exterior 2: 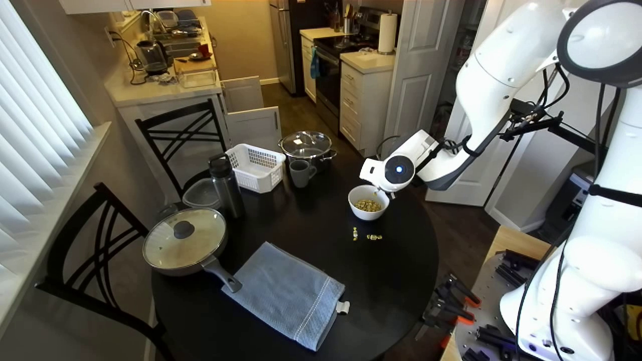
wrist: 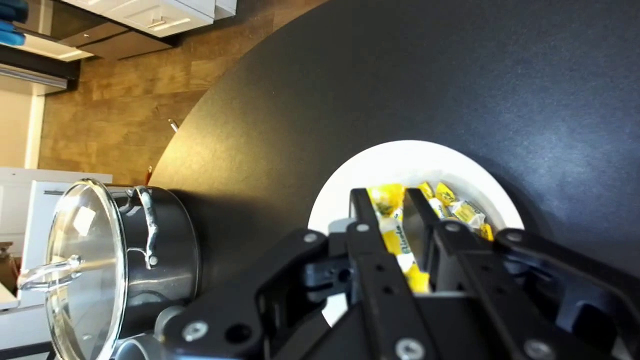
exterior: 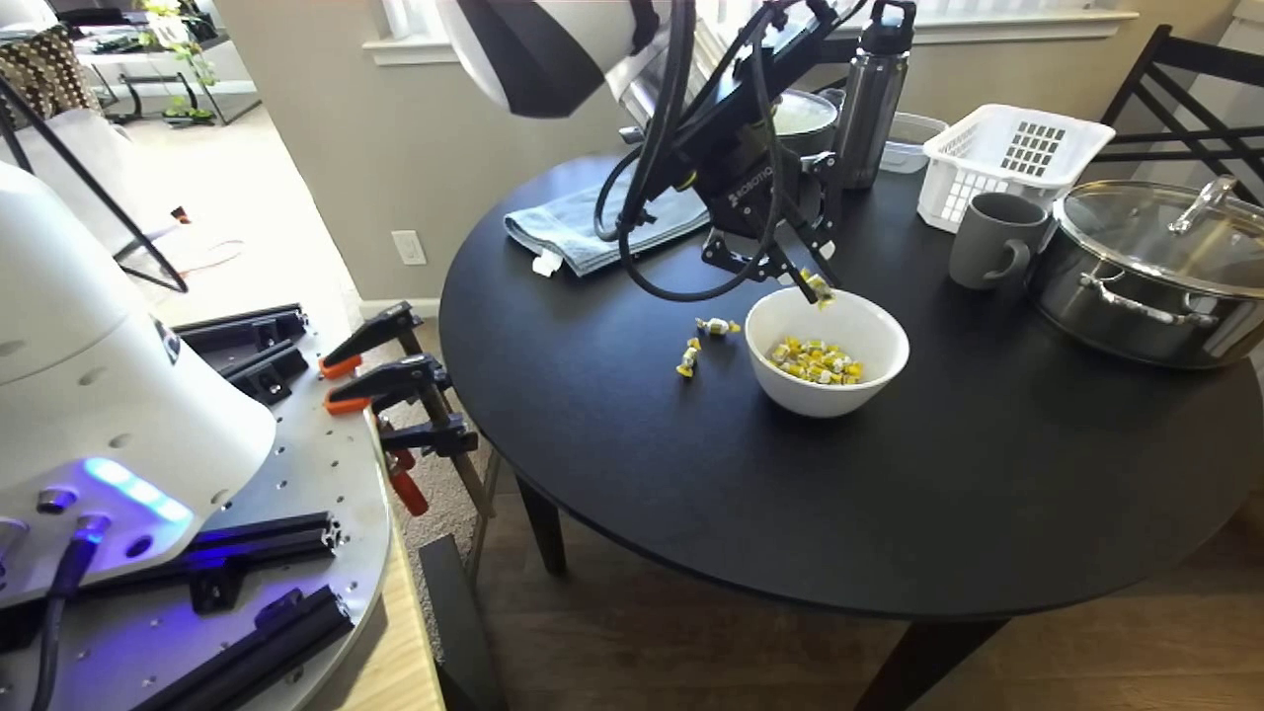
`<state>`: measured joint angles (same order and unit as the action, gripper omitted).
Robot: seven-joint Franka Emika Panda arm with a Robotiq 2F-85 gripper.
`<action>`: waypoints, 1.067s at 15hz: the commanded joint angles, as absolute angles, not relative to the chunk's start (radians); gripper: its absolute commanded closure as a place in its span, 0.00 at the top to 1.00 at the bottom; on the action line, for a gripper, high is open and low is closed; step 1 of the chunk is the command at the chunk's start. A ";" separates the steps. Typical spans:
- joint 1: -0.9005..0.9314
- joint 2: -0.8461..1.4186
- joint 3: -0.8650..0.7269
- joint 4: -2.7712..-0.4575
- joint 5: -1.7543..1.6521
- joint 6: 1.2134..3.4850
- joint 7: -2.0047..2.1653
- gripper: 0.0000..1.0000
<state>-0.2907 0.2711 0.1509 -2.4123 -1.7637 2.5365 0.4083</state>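
A yellow-wrapped candy (wrist: 397, 240) is held at the tip of the claw (wrist: 386, 196), lengthwise between fingers that are parted by only a narrow gap. In an exterior view, the white bowl (exterior: 829, 399) is seen at 6 o'clock from the claw, lower than the held candy, and is partly filled with similar candies (exterior: 815, 360). Two loose candies (exterior: 688, 357) are seen on the black desk (exterior: 938, 484) at 8 o'clock from the claw, near the bowl; at 3 o'clock, well apart, a lidded pot (exterior: 1145, 326) is seen.
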 commanded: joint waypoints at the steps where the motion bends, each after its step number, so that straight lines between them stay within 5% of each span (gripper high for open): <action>1: -0.182 0.289 0.082 -2.418 -1.802 2.476 0.497 0.52; 8: -0.138 0.311 0.070 -2.423 -1.772 2.681 0.436 0.97; 16: -0.177 0.473 0.060 -2.398 -1.636 2.956 0.161 1.00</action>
<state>-0.1486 0.4083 0.0737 -2.4139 -1.7243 2.8799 0.3167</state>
